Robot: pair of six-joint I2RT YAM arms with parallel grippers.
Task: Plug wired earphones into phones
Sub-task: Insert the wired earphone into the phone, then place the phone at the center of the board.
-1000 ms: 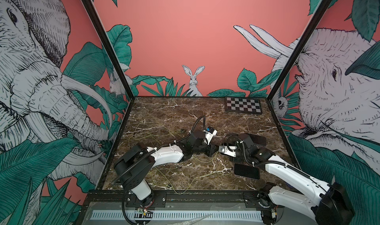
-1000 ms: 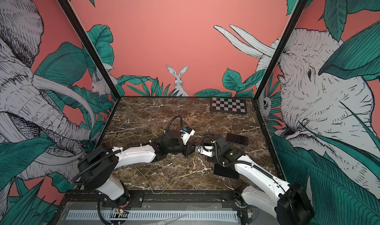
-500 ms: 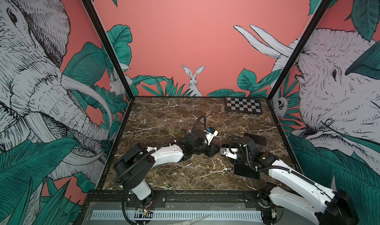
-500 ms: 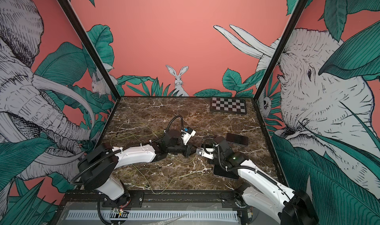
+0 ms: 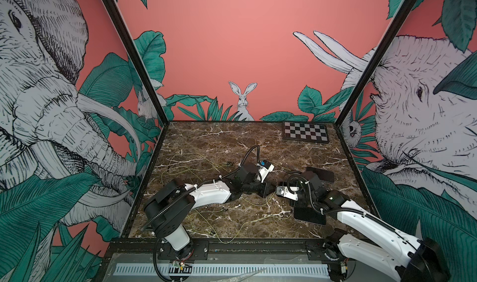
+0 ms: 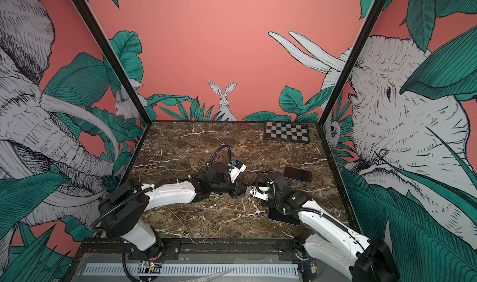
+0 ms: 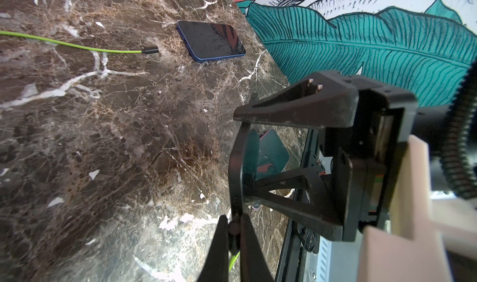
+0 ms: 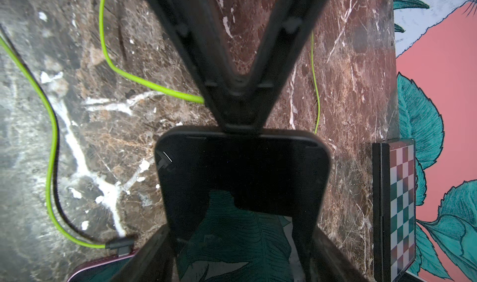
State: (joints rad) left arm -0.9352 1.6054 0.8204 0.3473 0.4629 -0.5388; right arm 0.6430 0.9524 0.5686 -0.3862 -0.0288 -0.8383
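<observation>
Right arm (image 5: 374,224) leftward; glossy flat phone (image 8: 242,169)

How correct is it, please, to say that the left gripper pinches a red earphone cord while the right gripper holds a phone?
Only the colour is wrong: in the left wrist view the earphone cord pinched by the left gripper is yellow-green, not red. The right gripper does hold a phone.

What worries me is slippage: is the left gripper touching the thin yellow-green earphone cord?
Touching. The left wrist view shows the left gripper shut, the yellow-green cord pinched between its jaws.
</observation>
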